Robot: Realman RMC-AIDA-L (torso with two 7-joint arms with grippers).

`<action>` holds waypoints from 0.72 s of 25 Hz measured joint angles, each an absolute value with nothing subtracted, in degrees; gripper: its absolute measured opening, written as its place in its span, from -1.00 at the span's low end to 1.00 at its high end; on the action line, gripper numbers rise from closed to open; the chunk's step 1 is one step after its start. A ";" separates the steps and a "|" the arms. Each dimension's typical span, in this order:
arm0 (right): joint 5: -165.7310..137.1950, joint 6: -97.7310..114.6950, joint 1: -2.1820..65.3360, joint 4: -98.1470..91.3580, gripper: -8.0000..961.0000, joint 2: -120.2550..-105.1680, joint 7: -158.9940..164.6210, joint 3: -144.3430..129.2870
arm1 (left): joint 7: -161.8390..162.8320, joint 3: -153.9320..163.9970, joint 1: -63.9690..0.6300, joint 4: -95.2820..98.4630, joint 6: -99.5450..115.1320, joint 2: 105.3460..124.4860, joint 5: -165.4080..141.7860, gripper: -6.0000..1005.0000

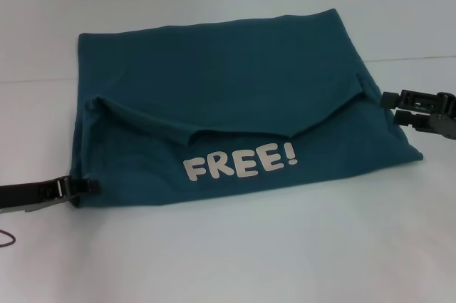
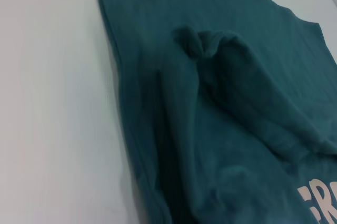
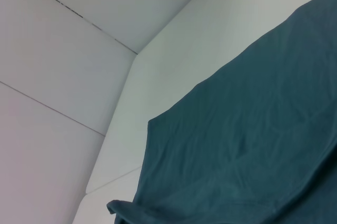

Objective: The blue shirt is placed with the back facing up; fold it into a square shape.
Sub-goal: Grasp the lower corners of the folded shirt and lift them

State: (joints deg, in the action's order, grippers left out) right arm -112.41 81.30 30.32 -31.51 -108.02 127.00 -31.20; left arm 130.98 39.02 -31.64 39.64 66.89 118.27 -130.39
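The blue shirt lies spread across the white table, with one layer turned over toward me. White "FREE!" lettering shows on that layer, and its upper edge sags in the middle. My left gripper sits low at the shirt's near left corner, touching the cloth. At the right side, my right gripper meets the end of the sagging fold. The left wrist view shows bunched folds of the shirt up close. Cloth of the shirt and the white panelled wall show in the right wrist view.
The white table runs on in front of the shirt and to both sides. A white panelled wall stands behind the table. A thin dark cable loops at the near left edge.
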 joint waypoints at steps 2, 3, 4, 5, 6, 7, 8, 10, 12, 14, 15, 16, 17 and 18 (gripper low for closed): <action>-112.46 81.35 30.39 -31.56 0.66 -108.02 127.00 -31.20 | 131.06 39.02 -31.64 39.71 67.17 118.30 -130.48 -0.17; -112.51 81.39 30.42 -31.63 0.66 -108.02 127.02 -31.20 | 131.08 39.03 -31.64 39.72 67.41 118.30 -130.49 -0.21; -112.60 81.43 30.42 -31.70 0.66 -108.02 127.04 -31.20 | 131.13 39.03 -31.64 39.73 67.67 118.26 -130.50 -0.26; -112.71 81.46 30.41 -31.75 0.66 -107.99 127.11 -31.31 | 131.35 39.02 -31.65 39.73 67.96 118.18 -130.50 -0.30; -112.90 81.46 30.41 -31.81 0.66 -107.91 127.23 -31.47 | 131.54 38.99 -31.67 39.73 68.17 118.12 -130.50 -0.35; -113.41 81.45 30.42 -31.83 0.66 -107.78 127.38 -31.61 | 131.91 38.85 -31.71 39.75 68.71 117.99 -130.48 -0.42; -114.19 81.43 30.49 -31.85 0.66 -107.58 127.59 -31.73 | 132.36 38.60 -31.81 39.78 69.53 117.78 -130.36 -0.50; -116.79 81.48 30.99 -31.87 0.66 -106.81 128.30 -31.77 | 133.10 37.86 -32.16 39.84 71.37 117.24 -130.13 -0.65; -119.57 81.75 31.71 -32.03 0.66 -105.98 129.27 -31.79 | 134.15 36.38 -32.83 39.90 73.71 116.65 -129.99 -0.76; -122.36 82.15 32.42 -33.01 0.65 -105.07 130.53 -31.81 | 135.50 34.81 -33.69 39.91 76.06 116.13 -129.94 -0.81; -123.46 82.24 32.66 -33.81 0.65 -104.83 131.07 -31.81 | 136.33 34.29 -34.09 39.86 77.07 115.86 -129.93 -0.84; -124.69 82.32 32.94 -34.92 0.65 -104.63 131.75 -31.82 | 137.33 33.81 -34.57 39.79 78.00 115.51 -129.92 -0.87; -126.29 82.24 33.22 -36.64 0.65 -104.52 132.75 -31.82 | 138.62 33.57 -35.02 39.69 78.86 115.18 -129.92 -0.89; -128.00 82.03 33.49 -37.97 0.65 -104.49 133.75 -31.83 | 139.67 33.46 -35.32 39.66 79.29 114.95 -129.92 -0.89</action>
